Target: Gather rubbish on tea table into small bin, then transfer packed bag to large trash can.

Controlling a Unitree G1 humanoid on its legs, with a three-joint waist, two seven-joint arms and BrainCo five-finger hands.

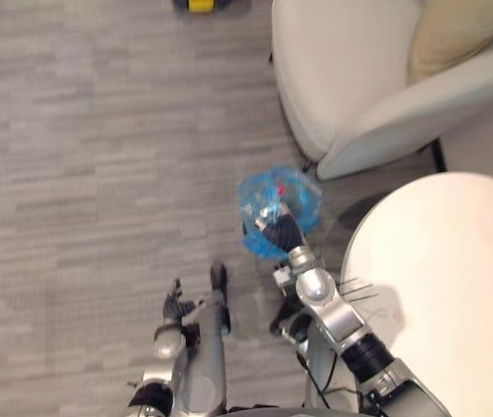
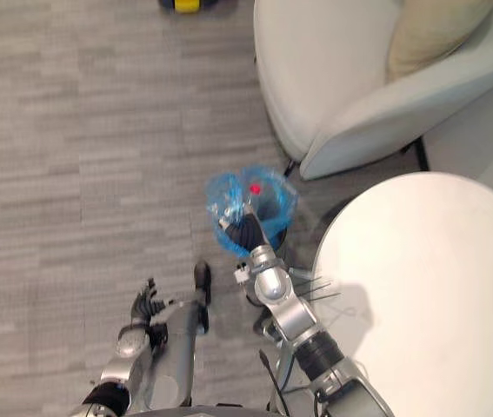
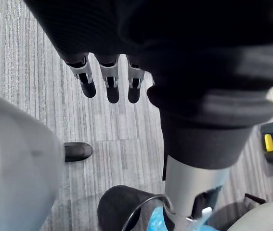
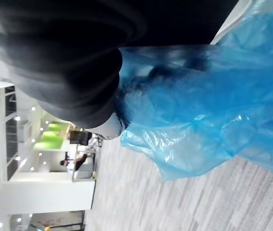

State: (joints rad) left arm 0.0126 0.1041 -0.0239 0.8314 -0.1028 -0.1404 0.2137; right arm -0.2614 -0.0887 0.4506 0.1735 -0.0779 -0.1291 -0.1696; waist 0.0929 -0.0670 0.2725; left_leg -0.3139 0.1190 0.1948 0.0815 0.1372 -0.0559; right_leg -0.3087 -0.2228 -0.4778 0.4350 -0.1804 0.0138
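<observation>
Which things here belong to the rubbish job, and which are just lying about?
Job: blue bag, small bin holding it, red item inside, round table, right hand at the bag.
Lying about: armchair, cushion, yellow object on the floor, idle left hand.

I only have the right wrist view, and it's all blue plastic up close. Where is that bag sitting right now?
Observer: The blue bag lines a small dark bin on the carpet, between the white armchair and the round white table.
Operator: Where is my right hand against it?
Observer: The right hand is at the bag's rim on the robot's side, reaching in from above.
Operator: Anything inside?
Observer: A small red item shows in the bag's mouth.
Operator: And the left hand?
Observer: The left hand hangs over the carpet, apart from the bin, fingers straight and holding nothing.
</observation>
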